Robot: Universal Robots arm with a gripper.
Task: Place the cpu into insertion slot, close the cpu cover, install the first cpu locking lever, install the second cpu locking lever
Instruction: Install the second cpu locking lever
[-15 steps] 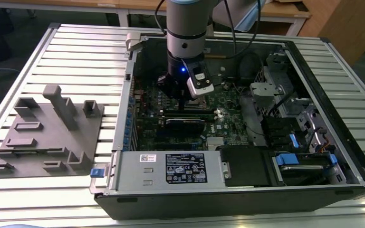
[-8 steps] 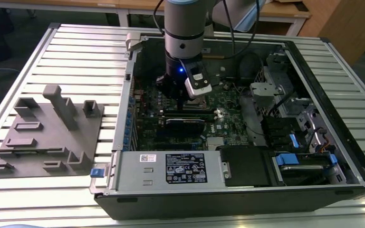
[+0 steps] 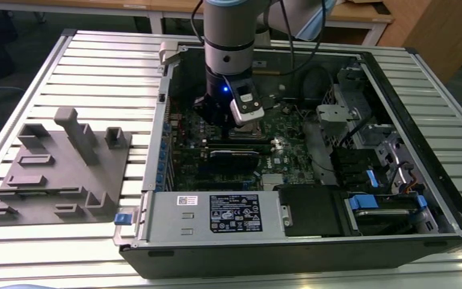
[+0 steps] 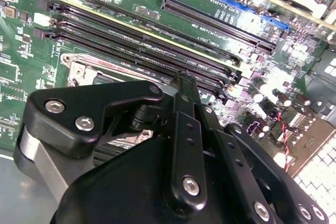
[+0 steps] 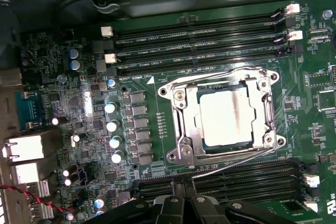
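In the first wrist view the cpu (image 5: 223, 116) lies flat in the insertion slot (image 5: 174, 156), its dull silver face showing through the window of the cpu cover (image 5: 185, 127). The cover lies down flat over the chip. A thin wire lever (image 5: 210, 77) runs along one side of the cover and another wire lever (image 5: 241, 159) along the opposite side. My gripper (image 5: 184, 183) hangs above the memory slots beside the socket, its black fingers (image 4: 182, 85) pressed together with nothing between them. In the exterior view the gripper (image 3: 237, 123) is low inside the case, right by the slot (image 3: 249, 130).
The open computer case (image 3: 408, 78) lies on a slatted white table. Long black memory slots (image 5: 199, 38) flank the socket on two sides. Upright capacitors (image 5: 113, 125) stand beside it. A grey fixture block (image 3: 58, 165) rests at the exterior view's left. Cables and drive bays fill the case's other end.
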